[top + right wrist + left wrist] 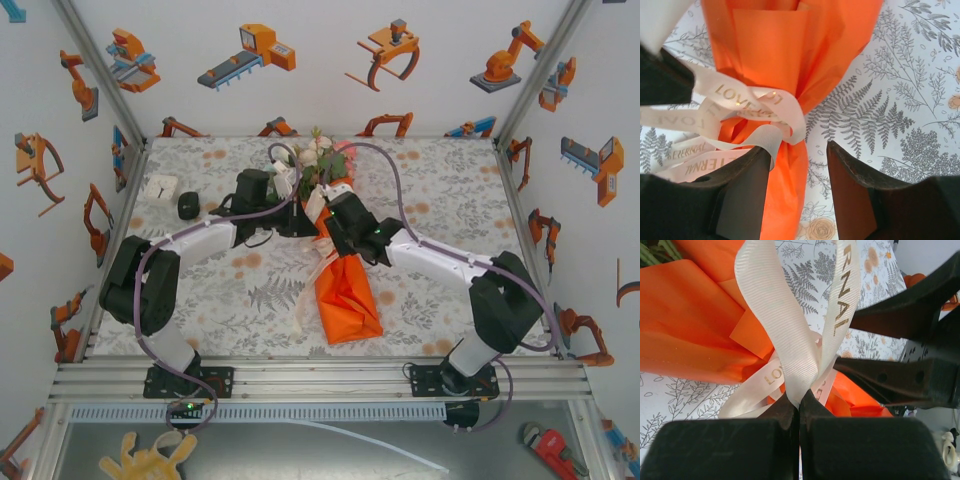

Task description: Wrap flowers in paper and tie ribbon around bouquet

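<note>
On the left, a white box [161,188] and a small black object [190,205] are sitting near the far-left corner of the worktop [450,190], well apart from the work. The left arm is spanning the gap from that side. The left pincer [800,407] is pressed together, pinching the ribbon [775,315] where two strands are crossing, and the strands are standing up from its tips toward the wrapped stems.

In the middle, the bouquet [345,295] is lying flat with its long axis running far to near. The flowers [320,160] are pointing at the back wall and the paper [790,45] end is pointing toward the arm bases. The ribbon is circling the paper about midway along, directly between the two pincers.

On the right, the right pincer [799,150] is partly open, its fingers straddling the paper just beside the ribbon band. A strand is draping over one finger, but nothing is being gripped.

The coming move is probably a tightening pull, and it turns on direction. The left pincer's hold is sitting to the bouquet's left, so pulling outward means pulling across the long axis. The loose tails are lying on that same side, so the right pincer would be needing to cross over for one. Bare worktop is lying open on both sides, while the paper's near end is sitting close to the front rail. A hard sideways tug is likely dragging the whole bouquet.
</note>
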Available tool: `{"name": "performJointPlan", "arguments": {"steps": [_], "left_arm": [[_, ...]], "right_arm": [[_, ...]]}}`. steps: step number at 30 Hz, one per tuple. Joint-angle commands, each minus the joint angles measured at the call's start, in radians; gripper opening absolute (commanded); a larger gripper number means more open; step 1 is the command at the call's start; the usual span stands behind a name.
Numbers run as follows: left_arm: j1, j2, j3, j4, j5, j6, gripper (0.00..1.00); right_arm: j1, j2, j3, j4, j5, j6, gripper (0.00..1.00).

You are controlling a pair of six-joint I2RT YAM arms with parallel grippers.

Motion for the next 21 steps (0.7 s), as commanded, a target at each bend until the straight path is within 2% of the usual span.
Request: {"name": "performJointPlan", "arguments": {"steps": [1, 7, 12, 14, 18, 21], "left_arm": [[-0.004, -0.008, -0.047, 0.073, -0.015, -0.052, 0.05], [-0.004, -0.037, -0.105, 0.078, -0.115, -0.059, 0.17], [0.0, -0.096, -0.167, 0.068, -0.255, -0.063, 0.28], [0.004, -0.131, -0.194, 0.069, -0.296, -0.058, 0.32], [0.014, -0.219, -0.231, 0.029, -0.366, -0.043, 0.39], [0.019, -0.31, -0.249, -0.021, -0.422, -0.008, 0.46]], "right_arm": [[-0.02, 0.013, -0.027, 0.084, -0.046, 0.023, 0.47], [-0.042, 0.05, -0.014, 0.113, -0.119, 0.033, 0.37], [-0.044, 0.051, -0.037, 0.131, -0.163, 0.069, 0.37], [-0.045, 0.051, -0.051, 0.143, -0.166, 0.073, 0.37], [-0.047, 0.053, -0.057, 0.138, -0.153, 0.072, 0.28], [-0.048, 0.049, -0.054, 0.14, -0.16, 0.069, 0.25]]}}
